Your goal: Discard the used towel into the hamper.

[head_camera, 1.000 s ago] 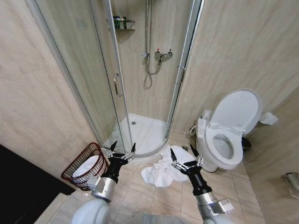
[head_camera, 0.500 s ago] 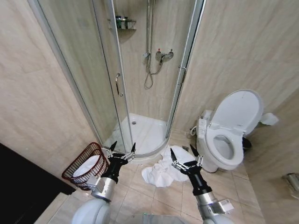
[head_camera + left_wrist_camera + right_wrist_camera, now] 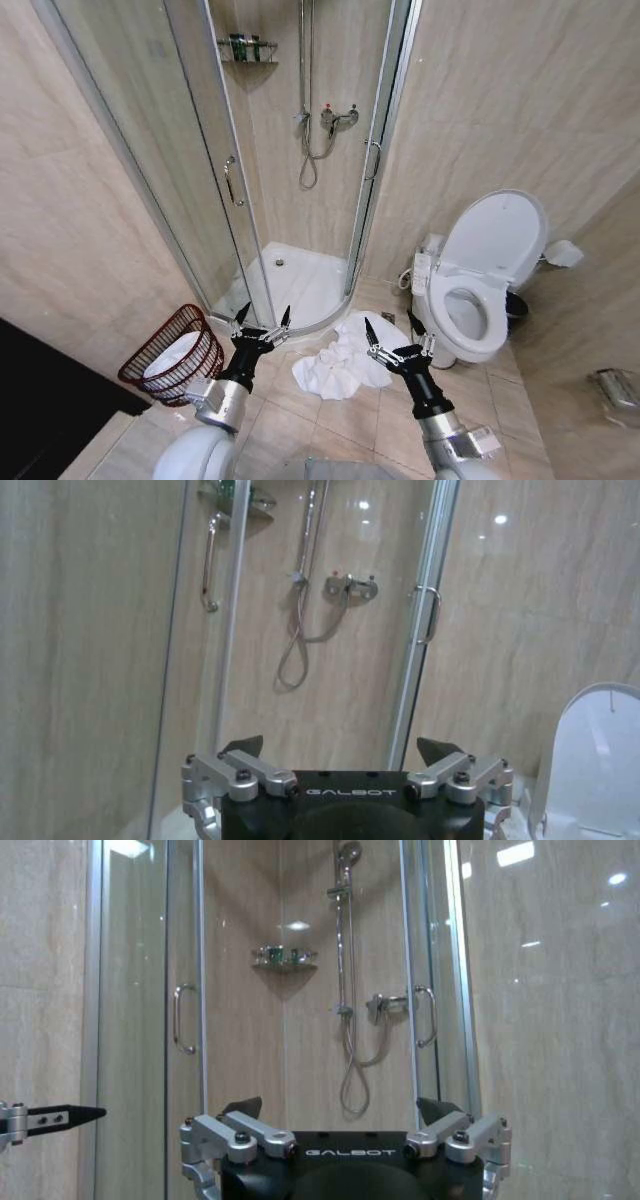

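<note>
In the head view, the white towel (image 3: 340, 358) lies crumpled on the floor tiles at lower centre, the hamper (image 3: 172, 354) at lower left; the left gripper (image 3: 262, 320) and right gripper (image 3: 392, 330) hover spread, empty. In both wrist views each gripper's fingers stand apart, facing the shower cabin (image 3: 330, 615).

Both grippers raised (fingers spread): left gripper (image 3: 262, 319), right gripper (image 3: 397, 329)

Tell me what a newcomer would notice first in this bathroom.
A crumpled white towel lies on the tiled floor between the glass shower stall and the toilet, whose lid is up. The reddish-brown hamper stands at the left wall, something white already inside. Both arms are raised with jaws open: left gripper beside the hamper, right gripper above the towel.
</note>
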{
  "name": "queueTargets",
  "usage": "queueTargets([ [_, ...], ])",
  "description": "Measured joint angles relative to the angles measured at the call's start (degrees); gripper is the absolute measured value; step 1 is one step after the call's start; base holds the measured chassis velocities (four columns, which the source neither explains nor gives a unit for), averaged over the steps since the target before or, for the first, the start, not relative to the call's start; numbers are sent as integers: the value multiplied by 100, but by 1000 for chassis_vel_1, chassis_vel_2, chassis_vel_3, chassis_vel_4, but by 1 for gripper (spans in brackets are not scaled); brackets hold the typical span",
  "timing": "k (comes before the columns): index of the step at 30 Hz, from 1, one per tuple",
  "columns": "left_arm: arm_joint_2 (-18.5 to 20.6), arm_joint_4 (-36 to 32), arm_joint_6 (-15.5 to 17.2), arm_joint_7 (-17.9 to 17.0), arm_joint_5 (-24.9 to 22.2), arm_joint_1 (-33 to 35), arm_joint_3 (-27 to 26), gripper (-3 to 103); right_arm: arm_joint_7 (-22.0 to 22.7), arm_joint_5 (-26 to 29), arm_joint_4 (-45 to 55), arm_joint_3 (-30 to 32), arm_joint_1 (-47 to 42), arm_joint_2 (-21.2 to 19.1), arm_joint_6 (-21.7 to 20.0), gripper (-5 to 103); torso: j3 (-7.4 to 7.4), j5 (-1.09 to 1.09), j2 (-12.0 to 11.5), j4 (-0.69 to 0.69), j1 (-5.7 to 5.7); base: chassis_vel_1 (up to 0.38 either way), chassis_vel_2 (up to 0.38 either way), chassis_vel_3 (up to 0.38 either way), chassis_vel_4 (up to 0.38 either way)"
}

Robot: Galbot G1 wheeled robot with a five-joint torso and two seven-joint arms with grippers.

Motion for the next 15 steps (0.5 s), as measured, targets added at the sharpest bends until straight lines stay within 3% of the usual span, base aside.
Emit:
queueTargets([
  [15,0,0,0,0,0,0,0,100,0,0,0,1,0,0,0,100,-191,2,-356,-1,-164,-17,-14,-25,-25],
])
